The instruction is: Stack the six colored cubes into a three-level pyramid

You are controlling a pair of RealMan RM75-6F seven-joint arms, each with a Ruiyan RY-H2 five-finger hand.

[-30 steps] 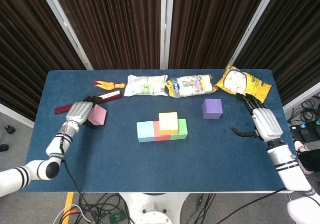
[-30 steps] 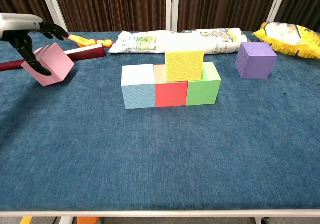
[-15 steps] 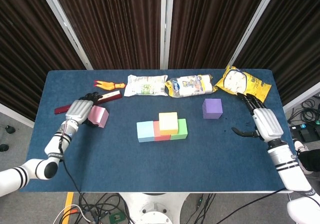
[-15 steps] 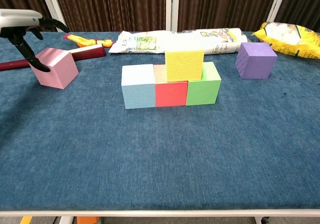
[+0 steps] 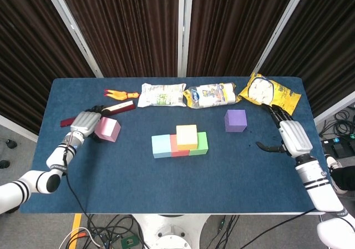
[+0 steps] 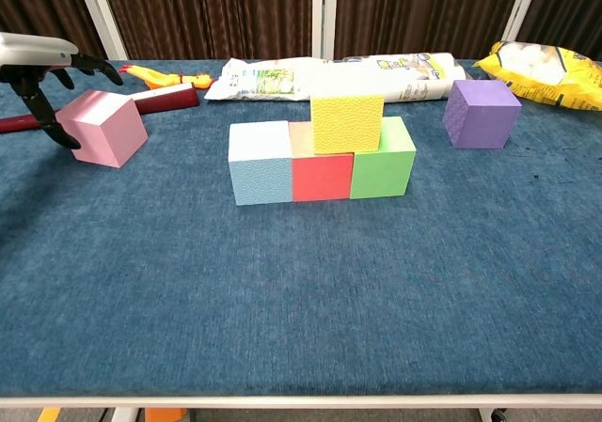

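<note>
Stacking stands partly done: a light blue cube (image 6: 260, 164), a red cube (image 6: 322, 177) and a green cube (image 6: 383, 160) are set in a row mid-desk, and a yellow cube (image 6: 347, 121) is seated on top, over the red and green ones. The pink cube (image 6: 101, 127) is seen resting flat on the blue desk (image 6: 301, 290) at the far left, with the left hand (image 5: 86, 125) just beside it, fingers spread and nothing held. The purple cube (image 5: 236, 120) lies well apart to the right, near the right hand (image 5: 289, 135), which is also empty with its fingers apart.

For the step in hand, the pink cube should be taken squarely by two opposite faces, lifted clear, and lowered level beside the yellow cube, bridging blue and red. The row should not be nudged; release is best made only once the cube sits flat.
</note>
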